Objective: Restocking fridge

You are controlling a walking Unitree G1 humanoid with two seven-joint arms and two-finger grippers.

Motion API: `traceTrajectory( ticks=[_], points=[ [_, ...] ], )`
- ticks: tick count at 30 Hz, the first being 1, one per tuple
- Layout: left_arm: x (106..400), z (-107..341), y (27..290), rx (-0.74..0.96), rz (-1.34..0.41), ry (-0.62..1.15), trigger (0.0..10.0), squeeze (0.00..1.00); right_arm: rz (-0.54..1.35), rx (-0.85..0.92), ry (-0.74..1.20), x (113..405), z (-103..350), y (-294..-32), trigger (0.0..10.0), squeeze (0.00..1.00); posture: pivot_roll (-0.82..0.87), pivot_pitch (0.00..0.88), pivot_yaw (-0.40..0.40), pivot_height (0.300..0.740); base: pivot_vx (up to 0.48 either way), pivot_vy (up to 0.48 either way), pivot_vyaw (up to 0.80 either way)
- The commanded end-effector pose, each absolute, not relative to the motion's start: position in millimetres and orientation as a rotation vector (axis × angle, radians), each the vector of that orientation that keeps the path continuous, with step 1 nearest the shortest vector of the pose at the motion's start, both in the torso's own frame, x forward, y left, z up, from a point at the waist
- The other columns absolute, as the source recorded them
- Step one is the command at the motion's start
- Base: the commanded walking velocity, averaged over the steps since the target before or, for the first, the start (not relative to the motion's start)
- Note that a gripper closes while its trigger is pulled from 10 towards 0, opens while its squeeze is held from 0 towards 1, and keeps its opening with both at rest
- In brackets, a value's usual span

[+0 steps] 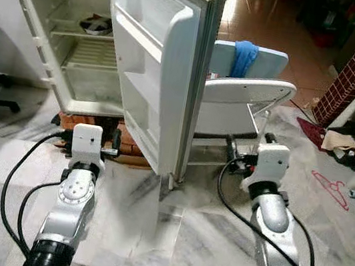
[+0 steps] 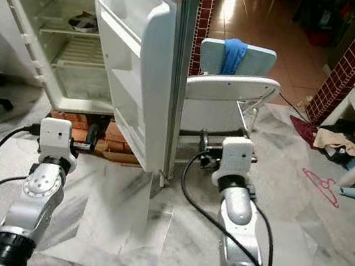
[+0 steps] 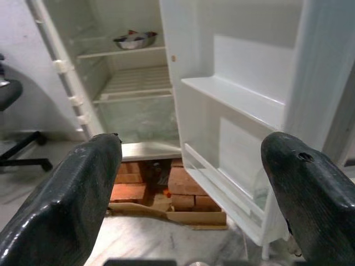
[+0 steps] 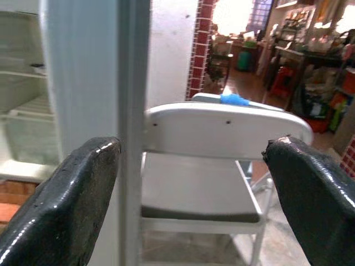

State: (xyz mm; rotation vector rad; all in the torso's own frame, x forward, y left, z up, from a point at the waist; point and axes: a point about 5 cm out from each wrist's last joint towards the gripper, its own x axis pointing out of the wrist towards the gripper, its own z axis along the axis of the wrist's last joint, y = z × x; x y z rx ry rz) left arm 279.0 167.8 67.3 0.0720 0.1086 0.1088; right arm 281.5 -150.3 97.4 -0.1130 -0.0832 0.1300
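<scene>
Jaws on both arms are being held wide apart and empty, as the wrist views show. From the head views, the left gripper (image 1: 113,144) is being held low before the open fridge (image 1: 77,43), whose door (image 1: 167,70) is standing swung out between the two arms; the right gripper (image 1: 233,157) is being held just beside a white folding chair (image 1: 244,93), behind which another chair is draped with a blue cloth (image 1: 244,56). A bowl (image 1: 97,24) is resting on an upper shelf; the lower wire shelf is lying bare.

Along the left wrist view, the fridge interior, the door shelves (image 3: 233,100) and the bricks (image 3: 183,194) under the cabinet are being framed. Along the right wrist view, the door edge (image 4: 133,111) and the chair are being faced.

No stock is being carried, so an item should probably be fetched first, with the door edge kept clear of the right arm while turning.
</scene>
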Motion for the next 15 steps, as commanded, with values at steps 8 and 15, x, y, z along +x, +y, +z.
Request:
traceTrajectory(
  ticks=[8,15],
  points=[
    [276.9,70.6,176.2,0.059,0.141,0.090,10.0,0.00,0.120,-0.130,-0.117,283.2,105.7,-152.0,10.0,0.00,0.02,0.000,0.028,0.740,0.286,0.000,0.18],
    [276.7,71.3,176.1,0.045,0.132,0.088,10.0,0.00,0.105,-0.124,-0.106,282.3,104.0,-155.3,10.0,0.00,0.02,0.000,0.031,0.740,0.321,0.000,0.48]
  ],
)
